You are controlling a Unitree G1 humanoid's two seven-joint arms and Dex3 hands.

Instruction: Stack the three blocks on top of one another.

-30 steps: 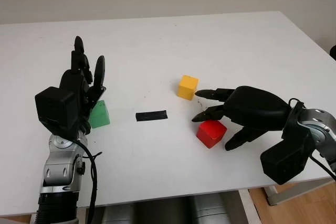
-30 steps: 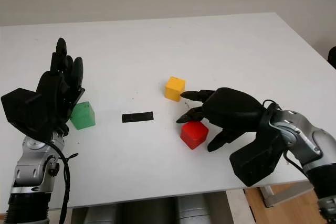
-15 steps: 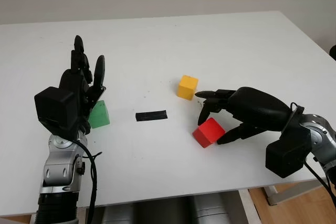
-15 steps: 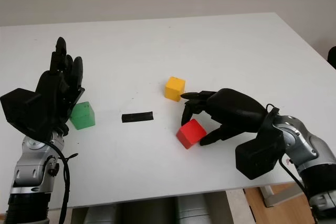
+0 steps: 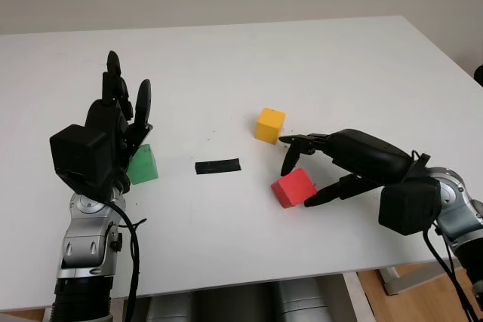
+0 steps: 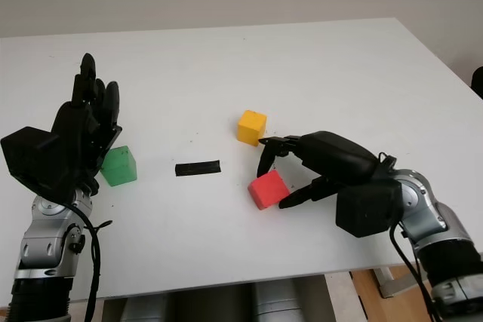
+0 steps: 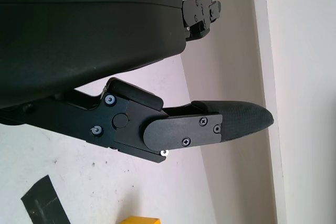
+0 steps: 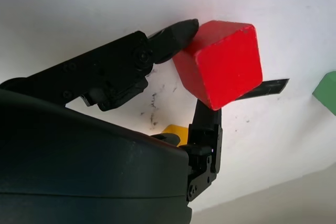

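White desk (image 5: 339, 58) carries three blocks and a strip of black tape (image 5: 218, 166). Near its front, the right hand (image 5: 302, 175) pinches the red block (image 5: 293, 188) between its fingers (image 8: 176, 38), tilted, just in front of the yellow block (image 5: 269, 125). Well apart at the other side, the left hand (image 5: 113, 122) is raised and open, holding nothing, beside the green block (image 5: 143, 164).

On the table (image 5: 339, 58), three blocks: one block (image 5: 142, 164) at left beside the left hand (image 5: 113, 130), a tape strip (image 5: 217, 166) between, another block (image 5: 269, 125) behind the third block (image 5: 293, 188) at right.
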